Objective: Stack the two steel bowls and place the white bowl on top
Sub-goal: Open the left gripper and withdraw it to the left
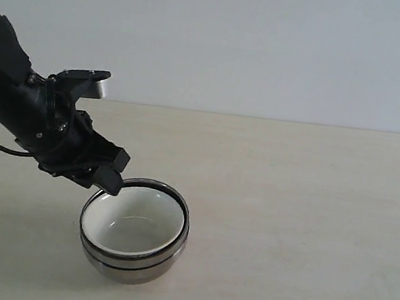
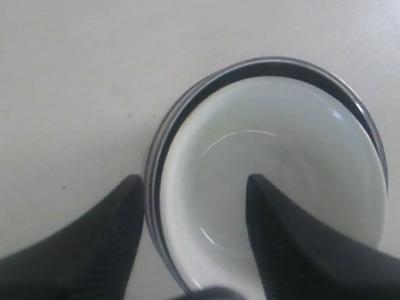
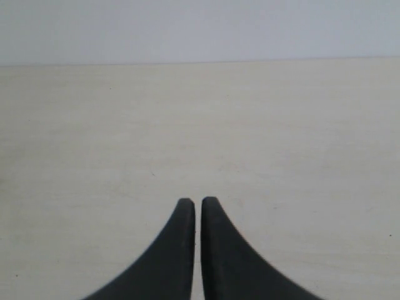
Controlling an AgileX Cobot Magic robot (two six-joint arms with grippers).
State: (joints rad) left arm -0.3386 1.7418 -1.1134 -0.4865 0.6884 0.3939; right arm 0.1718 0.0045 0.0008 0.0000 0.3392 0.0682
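The white bowl (image 1: pixel 134 223) sits nested in the two steel bowls (image 1: pixel 134 271) on the worktop (image 1: pixel 311 210), left of centre in the exterior view, so the stack looks built and the step in hand is probably the release. The left fingers (image 2: pixel 122 237) are spread apart, one outside the steel rim and one over the white bowl's hollow, pinching nothing. A clean exit would go straight up without catching the rim. The right fingers (image 3: pixel 181 250) are pressed together, empty, over the worktop.
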